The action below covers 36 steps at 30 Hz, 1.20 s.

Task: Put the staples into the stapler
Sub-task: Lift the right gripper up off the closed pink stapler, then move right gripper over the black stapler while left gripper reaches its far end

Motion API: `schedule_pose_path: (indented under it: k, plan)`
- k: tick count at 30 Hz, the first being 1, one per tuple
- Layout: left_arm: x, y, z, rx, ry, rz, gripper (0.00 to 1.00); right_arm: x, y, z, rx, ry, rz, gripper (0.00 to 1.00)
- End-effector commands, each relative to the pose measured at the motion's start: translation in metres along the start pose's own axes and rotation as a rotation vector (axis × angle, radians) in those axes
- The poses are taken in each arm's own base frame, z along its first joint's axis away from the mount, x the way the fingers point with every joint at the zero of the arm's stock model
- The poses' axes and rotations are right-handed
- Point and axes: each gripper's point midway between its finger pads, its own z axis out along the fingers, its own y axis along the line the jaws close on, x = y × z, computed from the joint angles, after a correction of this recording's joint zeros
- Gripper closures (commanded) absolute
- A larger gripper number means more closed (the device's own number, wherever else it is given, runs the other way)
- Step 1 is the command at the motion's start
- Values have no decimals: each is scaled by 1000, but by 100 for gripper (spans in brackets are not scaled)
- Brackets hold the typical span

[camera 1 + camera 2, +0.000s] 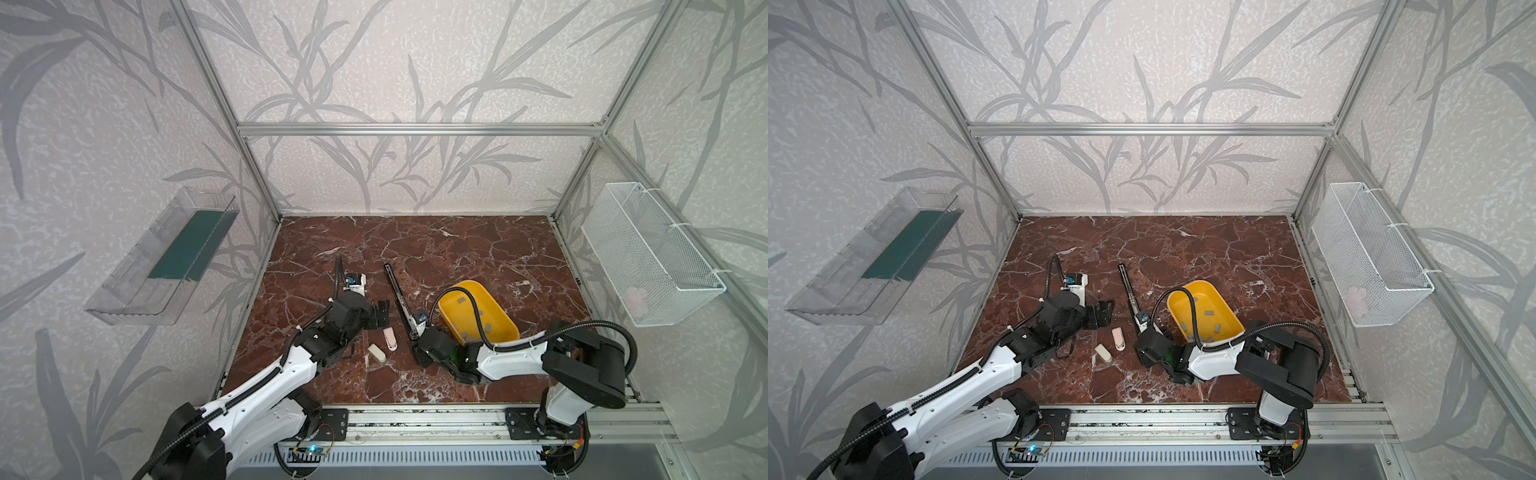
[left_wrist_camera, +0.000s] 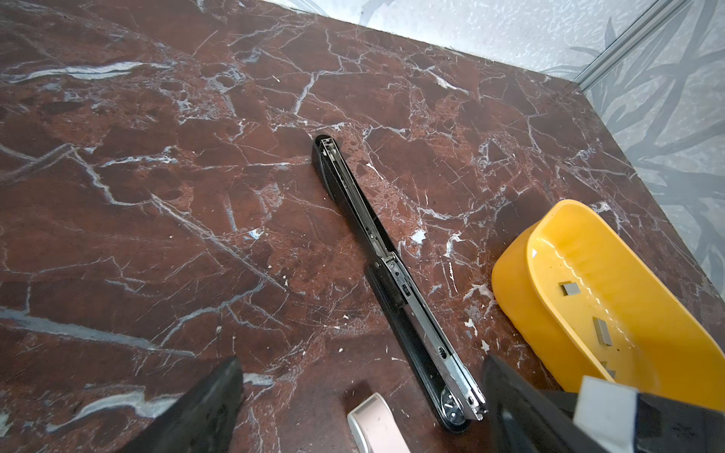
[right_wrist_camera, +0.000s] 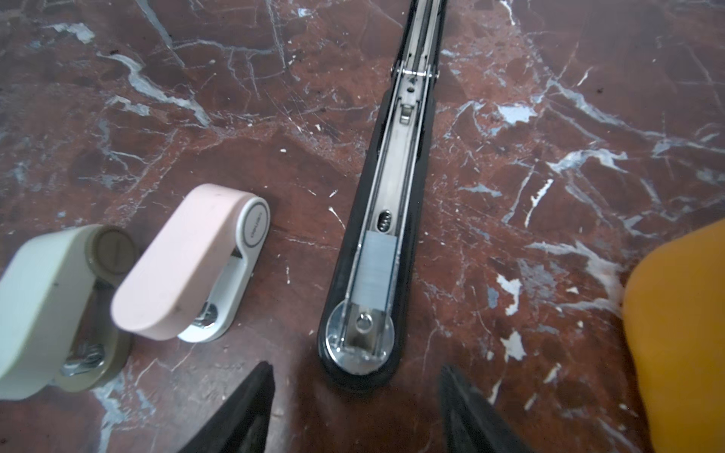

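My marble table carries the black stapler, opened flat. Left of it lie a pink stapler and a beige stapler. To its right sits a tray.

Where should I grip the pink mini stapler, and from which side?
Pinch the pink mini stapler across its two long sides, coming straight down from above. It stands upright on its white base, long and narrow, so the sides look the surest faces. Favour the round hinge end: the cream mini stapler sits close by the other end.
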Motion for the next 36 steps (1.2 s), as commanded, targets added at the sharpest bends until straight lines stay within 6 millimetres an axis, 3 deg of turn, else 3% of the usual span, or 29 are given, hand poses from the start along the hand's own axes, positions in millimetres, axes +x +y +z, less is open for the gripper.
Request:
schedule_pose_path:
  k: [1,6,7,18,27,36]
  plan:
    - [-10,2,-1,-15,-8,-27,5,-17,3,4,-11,-56,20,38]
    - [-7,4,5,0,10,-50,5,-33,7,5,-17,-106,30,53]
    - [-6,4,6,6,19,-57,5,-27,6,11,-9,-93,25,55]
    - [-7,13,15,27,48,-114,8,-33,-4,24,34,-151,39,74]
    - [-1,13,19,34,62,-113,10,-38,-5,20,10,-238,58,81]
    - [2,12,21,46,70,-117,11,-38,-4,21,-6,-266,56,78]
